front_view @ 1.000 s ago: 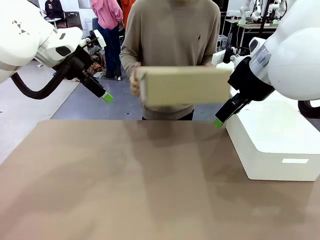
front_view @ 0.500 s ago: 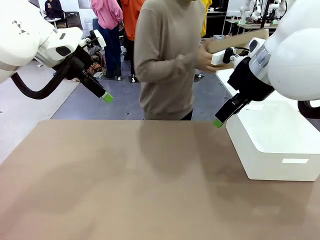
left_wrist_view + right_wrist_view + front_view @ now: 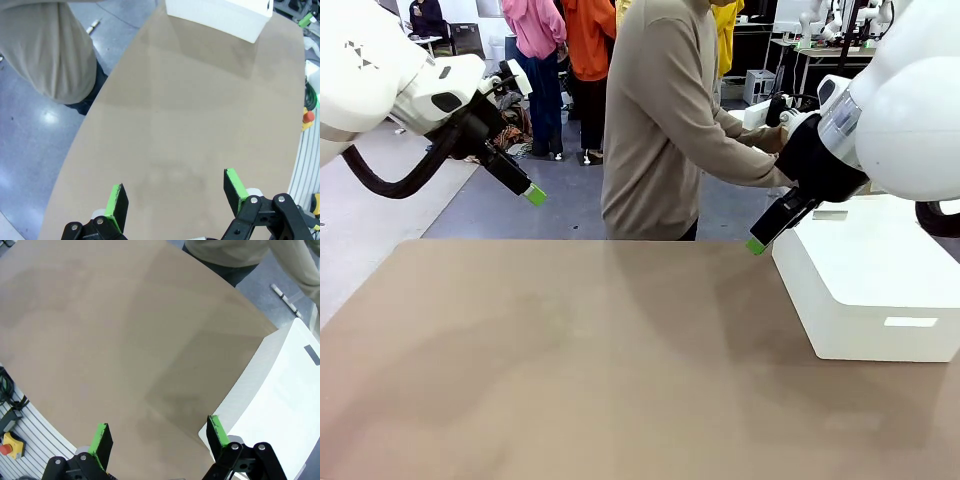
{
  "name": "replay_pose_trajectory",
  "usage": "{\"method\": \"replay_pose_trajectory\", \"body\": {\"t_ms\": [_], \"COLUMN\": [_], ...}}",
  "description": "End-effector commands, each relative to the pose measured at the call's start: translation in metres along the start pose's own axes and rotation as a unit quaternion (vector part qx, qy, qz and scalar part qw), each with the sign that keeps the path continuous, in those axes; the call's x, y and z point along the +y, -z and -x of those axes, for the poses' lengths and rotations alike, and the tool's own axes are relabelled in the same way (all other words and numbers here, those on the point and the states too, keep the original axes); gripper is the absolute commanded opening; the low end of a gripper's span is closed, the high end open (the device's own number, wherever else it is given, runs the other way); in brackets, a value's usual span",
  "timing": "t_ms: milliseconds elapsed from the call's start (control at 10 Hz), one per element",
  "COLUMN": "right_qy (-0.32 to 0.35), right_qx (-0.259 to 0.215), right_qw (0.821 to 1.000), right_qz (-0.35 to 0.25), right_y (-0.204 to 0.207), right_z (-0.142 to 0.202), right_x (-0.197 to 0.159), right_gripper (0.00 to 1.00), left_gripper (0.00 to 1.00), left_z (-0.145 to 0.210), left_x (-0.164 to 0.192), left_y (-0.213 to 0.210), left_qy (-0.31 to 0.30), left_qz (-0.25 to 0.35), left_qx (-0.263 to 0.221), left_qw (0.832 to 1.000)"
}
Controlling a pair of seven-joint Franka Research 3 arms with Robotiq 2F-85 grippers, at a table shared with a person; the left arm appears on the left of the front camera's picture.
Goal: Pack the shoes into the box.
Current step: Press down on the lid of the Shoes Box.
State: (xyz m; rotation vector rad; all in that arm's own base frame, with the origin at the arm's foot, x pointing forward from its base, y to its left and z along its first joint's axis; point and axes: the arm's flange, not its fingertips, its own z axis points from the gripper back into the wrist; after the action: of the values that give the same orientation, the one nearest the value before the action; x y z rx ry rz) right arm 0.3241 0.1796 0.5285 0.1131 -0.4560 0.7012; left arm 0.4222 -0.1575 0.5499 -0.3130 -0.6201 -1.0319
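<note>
While both tools (image 3: pixel 536 196) (image 3: pixel 756 246) gape, person (image 3: pixel 665 120) turns aside.

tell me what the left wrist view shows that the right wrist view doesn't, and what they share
Left wrist only: the left gripper, open over the bare brown table, and the person's tan sweater hanging at the table's edge.
Right wrist only: the right gripper, open, and the handle slot at the person's end of the white box.
Both: the table, the white box, the person, grey floor.
</note>
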Motion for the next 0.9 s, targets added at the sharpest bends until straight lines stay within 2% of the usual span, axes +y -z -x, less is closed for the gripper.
{"method": "replay_pose_trajectory", "body": {"t_ms": [0, 800], "right_qy": [0.000, 0.000], "right_qx": [0.000, 0.000], "right_qw": [1.000, 1.000], "right_qz": [0.001, 0.001], "right_y": [0.0000, 0.0000], "right_z": [-0.0022, -0.0022], "right_x": [-0.0006, -0.0006], "right_gripper": [1.00, 1.00], "left_gripper": [1.00, 1.00], "left_z": [0.0001, 0.0001], "left_x": [0.0012, 0.0012], "left_y": [-0.0017, -0.0017], "left_qy": [-0.003, -0.003], "left_qz": [0.002, 0.002], "left_qx": [0.005, 0.005], "left_qw": [1.000, 1.000]}}
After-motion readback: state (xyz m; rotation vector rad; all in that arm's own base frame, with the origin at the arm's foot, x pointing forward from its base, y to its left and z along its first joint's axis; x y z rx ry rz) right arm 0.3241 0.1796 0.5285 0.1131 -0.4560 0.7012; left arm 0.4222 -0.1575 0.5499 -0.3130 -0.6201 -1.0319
